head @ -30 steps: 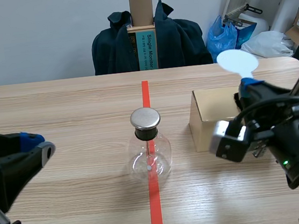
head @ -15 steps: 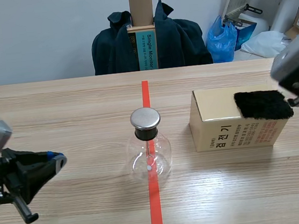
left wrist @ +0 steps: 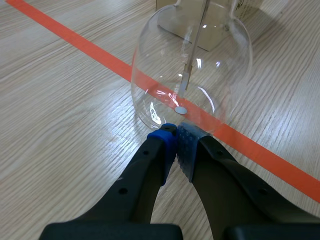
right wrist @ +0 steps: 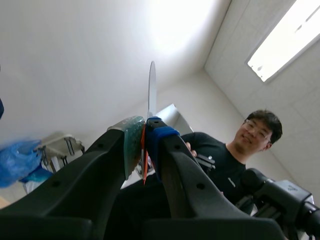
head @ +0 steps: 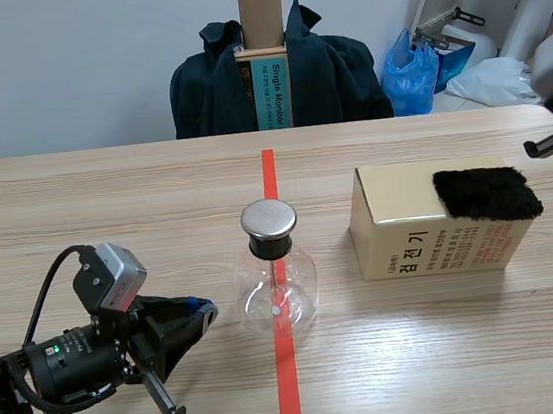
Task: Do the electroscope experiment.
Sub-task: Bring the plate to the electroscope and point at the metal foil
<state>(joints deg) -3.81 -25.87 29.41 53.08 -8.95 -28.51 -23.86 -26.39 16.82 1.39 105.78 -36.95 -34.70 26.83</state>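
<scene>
Obs.: left gripper (left wrist: 176, 131) closed on nothing, tips low at the foot of the electroscope (left wrist: 192, 65); touching the glass or just short of it, cannot tell. Reads as steadying or pointing, not a grip. Flask upright on the tape line, mid-counter (head: 107, 206), metal cap (head: 269, 220) uncovered. Meanwhile right gripper (right wrist: 144, 131) clamped on a thin pale plate (right wrist: 151, 90), aimed upward, well apart from the cap. Black fur pad (head: 487, 193) lies on the box (head: 410, 242), presumably for charging the plate.

Table (head: 107, 206) with flask (head: 278, 287) and box (head: 430, 234)
</scene>
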